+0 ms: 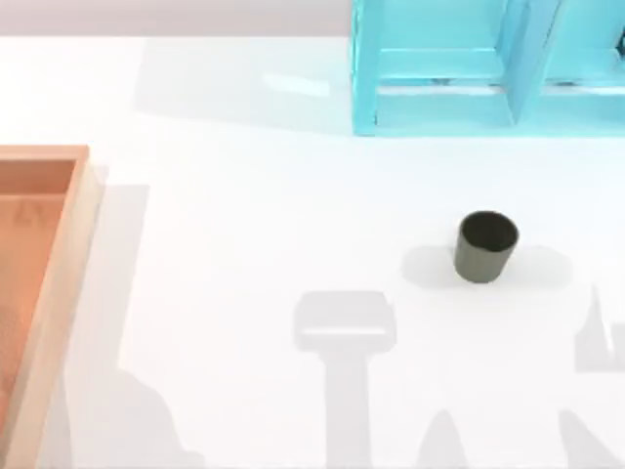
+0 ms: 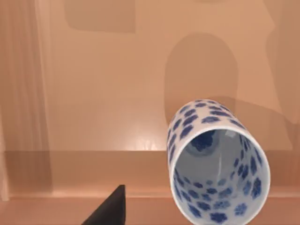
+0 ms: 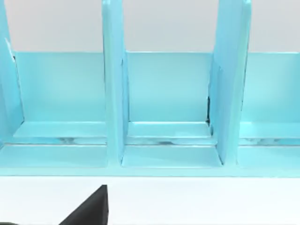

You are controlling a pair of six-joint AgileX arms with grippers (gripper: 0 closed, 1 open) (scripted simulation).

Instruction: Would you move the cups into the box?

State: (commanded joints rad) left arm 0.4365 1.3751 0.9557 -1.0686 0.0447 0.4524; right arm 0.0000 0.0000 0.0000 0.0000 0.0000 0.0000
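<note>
Olive-grey cup [image 1: 485, 247]: you see it upright on the white table [image 1: 244, 244], right of centre, well apart from the box.
Patterned cup [image 2: 218, 166]: in your left wrist view, over the box's orange-brown floor, beside one dark fingertip [image 2: 110, 211].
Box [image 1: 59, 293]: at the table's left edge.
Turquoise shelf unit [image 1: 488, 68]: far right.
Left gripper: you cannot tell its state.
Right gripper: faces the shelf unit; you cannot tell its state.

The large shallow wooden box with orange-brown inside [image 1: 39, 283] runs off the top view's left edge. Beside the left gripper's one visible dark fingertip [image 2: 110, 211], the narrow white cup with blue pattern [image 2: 215, 164] is cropped at its rim. The turquoise shelf unit [image 3: 164, 108] ahead of the right gripper spreads past both sides.
</note>
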